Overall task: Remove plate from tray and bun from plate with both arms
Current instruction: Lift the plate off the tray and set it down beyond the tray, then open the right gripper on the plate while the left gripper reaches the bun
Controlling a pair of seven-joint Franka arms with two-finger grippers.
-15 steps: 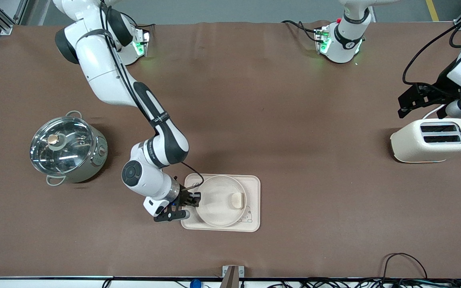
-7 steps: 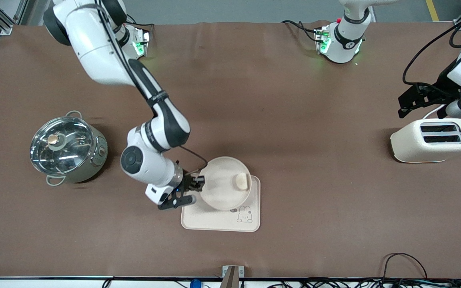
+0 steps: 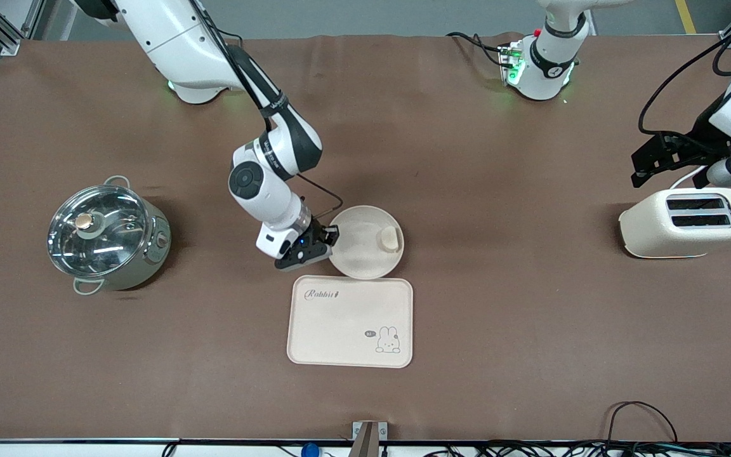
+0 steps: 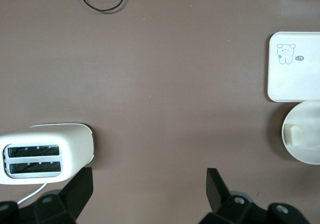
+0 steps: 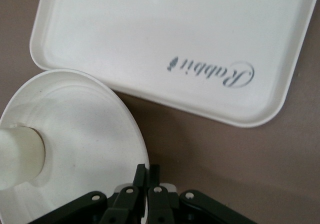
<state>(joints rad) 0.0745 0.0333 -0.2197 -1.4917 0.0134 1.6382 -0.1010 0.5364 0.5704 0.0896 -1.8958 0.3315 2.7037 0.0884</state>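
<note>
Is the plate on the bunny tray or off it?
Off it. The plate, with the bun on it, is pinched at its rim by the right gripper, farther from the camera than the tray.

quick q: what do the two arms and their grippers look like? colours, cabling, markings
Both are white jointed arms with black joint bands. The right arm has a thin black cable along it and small lettering on one black band; its right gripper is black, two-fingered. The left gripper has broad black fingers, with a black cable looping above it. Green lights glow at both bases.
</note>
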